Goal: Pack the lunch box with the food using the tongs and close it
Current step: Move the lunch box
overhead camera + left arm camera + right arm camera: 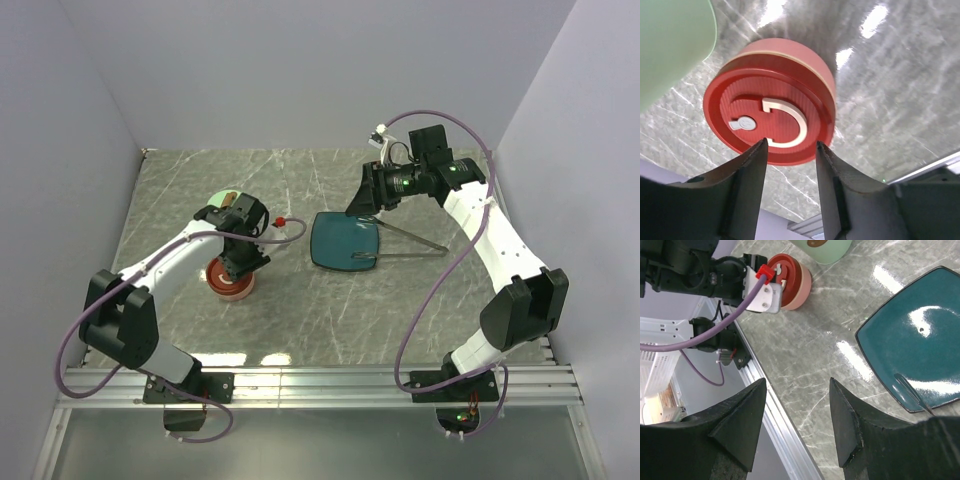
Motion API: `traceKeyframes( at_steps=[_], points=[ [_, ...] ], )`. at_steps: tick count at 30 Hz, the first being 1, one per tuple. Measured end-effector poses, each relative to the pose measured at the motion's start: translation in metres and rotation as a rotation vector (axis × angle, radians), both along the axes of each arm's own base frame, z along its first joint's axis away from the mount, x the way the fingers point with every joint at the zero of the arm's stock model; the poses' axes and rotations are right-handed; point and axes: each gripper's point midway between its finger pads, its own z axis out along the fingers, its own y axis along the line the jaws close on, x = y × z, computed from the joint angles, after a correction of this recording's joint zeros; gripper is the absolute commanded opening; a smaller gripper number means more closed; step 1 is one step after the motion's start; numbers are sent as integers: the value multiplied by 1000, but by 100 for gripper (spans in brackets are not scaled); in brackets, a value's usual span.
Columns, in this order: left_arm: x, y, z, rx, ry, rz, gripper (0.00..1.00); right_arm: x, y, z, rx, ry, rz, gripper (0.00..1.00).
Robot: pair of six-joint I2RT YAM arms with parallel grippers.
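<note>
Both left claw [791,145] and right claw [797,385] are gaping, empty. The left wrist view is showing the cream ring handle [800,120] on the dark-red lid [740,95]; pale walls [300,70] are enclosing the marbled counter [300,320].

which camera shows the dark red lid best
The left wrist view: the dark-red lid shows large from above, its ridges and cream hook mark clear, seated on the bowl. Top external shows only part of it under the left arm; right wrist shows it small, partly behind that arm.
</note>
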Motion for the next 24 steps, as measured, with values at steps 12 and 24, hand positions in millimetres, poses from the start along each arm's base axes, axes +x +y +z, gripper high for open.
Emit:
traceKeyframes(
  at_steps=[12,24],
  points=[
    [-4,-36,61,-257,-89,-27,99,-3,-4,-4,-28,-3,2,75],
    [29,-56,168,-606,-396,134,99,-22,-42,-9,-143,-134,-92,94]
  ],
)
